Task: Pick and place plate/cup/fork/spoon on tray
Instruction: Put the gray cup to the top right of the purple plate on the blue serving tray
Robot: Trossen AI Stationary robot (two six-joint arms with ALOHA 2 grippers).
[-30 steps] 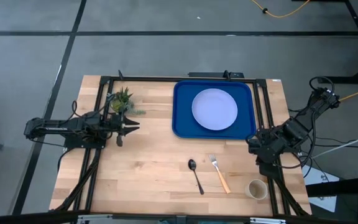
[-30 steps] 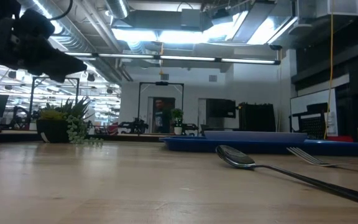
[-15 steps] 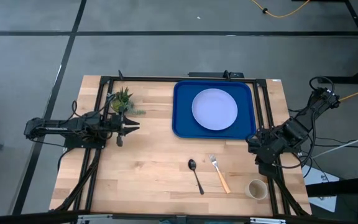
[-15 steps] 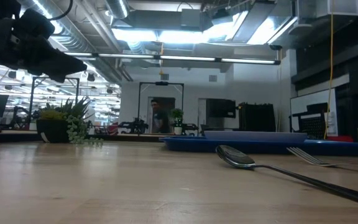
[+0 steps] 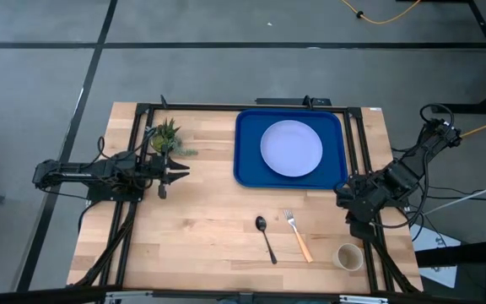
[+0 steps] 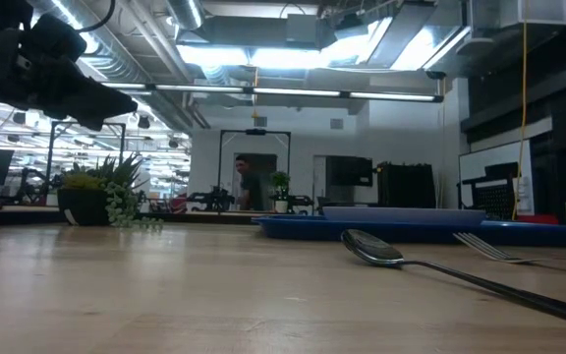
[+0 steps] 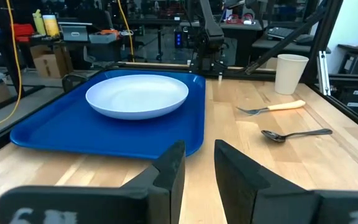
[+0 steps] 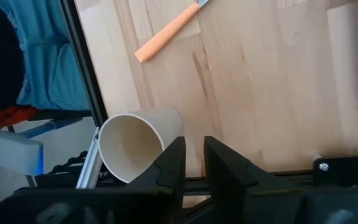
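Placed: plate [image 5: 291, 148], centred in tray [image 5: 247, 169] at the tabletop's [image 5: 209, 228] far side. Outstanding, all on bare wood nearer the front edge: spoon [image 5: 266, 237], fork [image 5: 298, 235] just beside it, and cup [image 5: 348, 256] upright near the right front corner, so by my count one item of four is done. Left claw [image 5: 178, 171] hovers beside a small plant [image 5: 164, 135], fingers slightly parted and empty; right claw [image 5: 345, 196] waits at the right edge between tray and cup, fingers narrowly apart, holding nothing.

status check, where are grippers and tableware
Left gripper beside plant, right gripper at tray corner, both empty. Plate on tray; cup, fork, spoon on table.
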